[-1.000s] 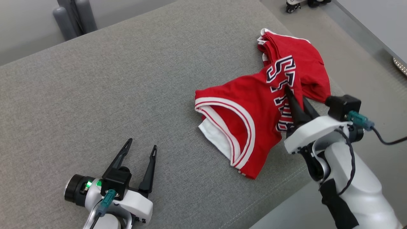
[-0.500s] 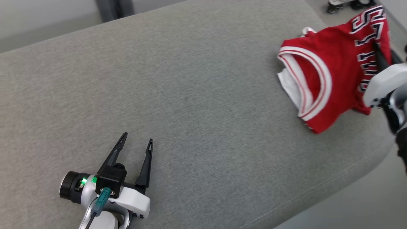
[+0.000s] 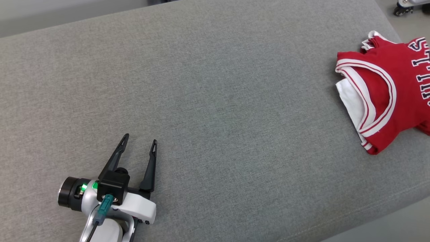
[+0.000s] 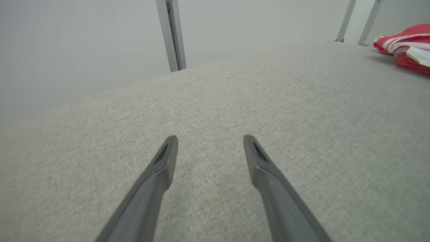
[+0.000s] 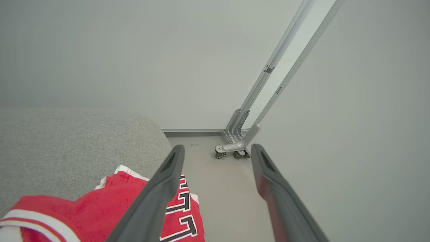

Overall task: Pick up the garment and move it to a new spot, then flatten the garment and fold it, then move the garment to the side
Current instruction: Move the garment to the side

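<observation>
Release of jersey (image 3: 386, 101) at right end of surface (image 3: 215, 101), near its edge.
Right fingers (image 5: 168, 171) wide, empty above it, clamped on it 1 second ago; left fingers (image 3: 149, 164) wide, well apart; move aside likely done.

Garment (image 3: 379, 97) cut off at right edge, lettering (image 3: 422, 47) incomplete

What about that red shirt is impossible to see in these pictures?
- Head view: the jersey runs off the right edge, so its lettering and far side are cut off.
- Left wrist view: the jersey is a small sliver at the right edge.
- Right wrist view: a finger of the right gripper covers some letters; the bottom edge cuts the rest.
</observation>
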Robot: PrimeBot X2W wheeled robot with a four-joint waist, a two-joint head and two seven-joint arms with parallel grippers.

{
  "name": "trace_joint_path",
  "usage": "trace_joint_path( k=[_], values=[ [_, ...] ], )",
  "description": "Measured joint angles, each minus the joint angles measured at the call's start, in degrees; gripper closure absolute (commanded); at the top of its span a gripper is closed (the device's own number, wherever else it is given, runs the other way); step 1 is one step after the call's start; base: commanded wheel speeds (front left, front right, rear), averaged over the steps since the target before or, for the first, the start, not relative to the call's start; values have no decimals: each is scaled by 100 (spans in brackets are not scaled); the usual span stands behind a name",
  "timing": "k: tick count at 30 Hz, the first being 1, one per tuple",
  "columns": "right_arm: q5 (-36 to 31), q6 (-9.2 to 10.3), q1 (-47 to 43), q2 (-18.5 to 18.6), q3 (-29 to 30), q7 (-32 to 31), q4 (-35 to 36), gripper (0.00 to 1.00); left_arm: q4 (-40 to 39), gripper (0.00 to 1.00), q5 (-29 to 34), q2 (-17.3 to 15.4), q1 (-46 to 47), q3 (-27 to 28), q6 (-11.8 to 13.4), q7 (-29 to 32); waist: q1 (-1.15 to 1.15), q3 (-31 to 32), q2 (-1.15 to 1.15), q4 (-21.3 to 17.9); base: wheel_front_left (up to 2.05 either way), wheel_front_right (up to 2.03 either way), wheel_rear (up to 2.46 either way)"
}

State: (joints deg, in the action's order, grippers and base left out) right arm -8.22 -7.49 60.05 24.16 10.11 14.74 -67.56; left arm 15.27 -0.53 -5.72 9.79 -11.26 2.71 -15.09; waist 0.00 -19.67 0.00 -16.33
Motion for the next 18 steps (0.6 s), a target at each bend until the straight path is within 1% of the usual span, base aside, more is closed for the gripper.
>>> trace_joint_path(
  k=[3, 7, 8, 12, 14, 18],
  values=[
    [-196, -1, -181, -463, 249, 11, 639, 0, -27, 0, -16, 13, -1, 60, 45, 0, 0, 54, 0, 56, 0, 0, 0],
    [-193, -1, -683, -1072, 233, 16, 1589, 0, -66, 0, -65, 43, -15, 175, 137, 0, 0, 167, 0, 138, 0, 0, 0],
    [-193, -1, -683, -1072, 233, 16, 1589, 0, -66, 0, -65, 43, -15, 175, 137, 0, 0, 167, 0, 138, 0, 0, 0],
    [-48, -1, -1349, -1473, -81, 21, 2461, 0, -103, 0, -116, 68, -48, 314, 190, 0, 0, 303, 0, 251, 0, 0, 0],
    [123, -1, -1745, -1691, -152, 24, 2772, 0, -121, 0, -129, 86, -116, 371, 198, 1, 0, 381, 0, 324, 0, 0, 0],
    [372, -1, -2497, -1946, -378, 24, 3241, 0, -120, 0, -157, 121, -213, 468, 222, 0, 0, 560, 0, 491, 0, 0, 0]
  ],
)
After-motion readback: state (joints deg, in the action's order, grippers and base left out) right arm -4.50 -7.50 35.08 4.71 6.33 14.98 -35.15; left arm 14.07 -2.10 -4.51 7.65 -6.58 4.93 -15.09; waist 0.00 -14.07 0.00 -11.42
